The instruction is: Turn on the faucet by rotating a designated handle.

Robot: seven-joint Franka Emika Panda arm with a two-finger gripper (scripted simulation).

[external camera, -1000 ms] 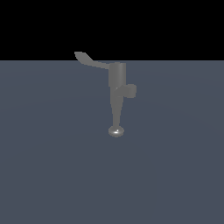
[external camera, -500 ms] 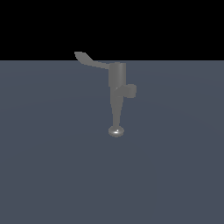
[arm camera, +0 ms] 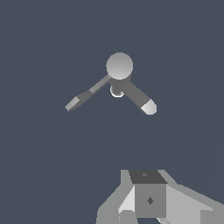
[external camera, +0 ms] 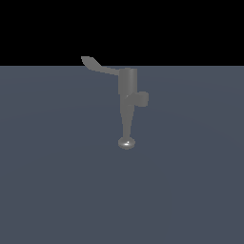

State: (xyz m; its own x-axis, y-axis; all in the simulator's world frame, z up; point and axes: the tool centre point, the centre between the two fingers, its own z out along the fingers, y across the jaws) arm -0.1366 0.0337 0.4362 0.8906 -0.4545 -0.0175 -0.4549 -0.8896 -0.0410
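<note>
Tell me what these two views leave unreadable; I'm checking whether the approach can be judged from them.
- Gripper: absent from the exterior view; in the wrist view the picture's edge cuts it off, so open or shut cannot be told.
- Gap between gripper and handle: no view shows both side-on.
- Faucet base: the wrist view looks down on the cylinder top, hiding it.

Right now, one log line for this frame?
phase: approach | gripper: clear of faucet, state unclear | handle: untouched, points to exterior view's left | contact: none
</note>
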